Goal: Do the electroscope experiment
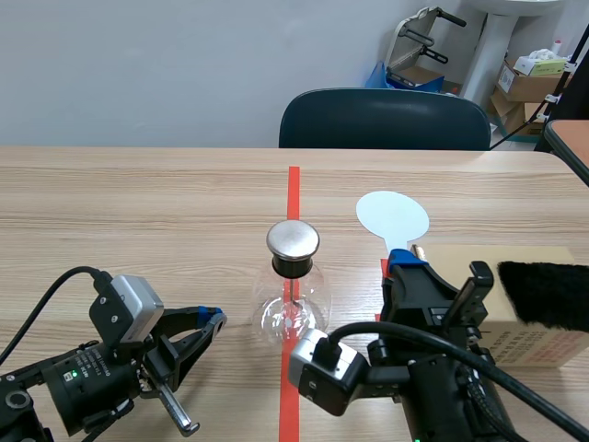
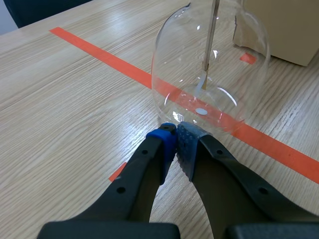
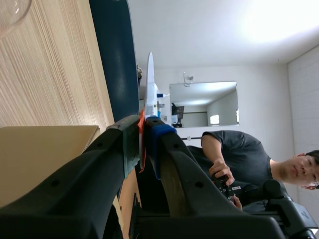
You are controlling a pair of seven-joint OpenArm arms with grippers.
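We log the right gripper (image 1: 409, 264) clamped on the disc paddle (image 1: 393, 216), not yet brought to the electroscope (image 1: 293, 281); the left gripper (image 2: 175, 135) is closed and empty.

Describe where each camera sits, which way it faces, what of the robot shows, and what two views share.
Scene view: between the arms, facing across the table to the chair; both arms show.
Left wrist view: on the left arm, looking down past the shut left fingers at the flask.
Right wrist view: on the right arm, rolled sideways; right fingers grip the paddle.
Shared: scene and left wrist views show the flask.
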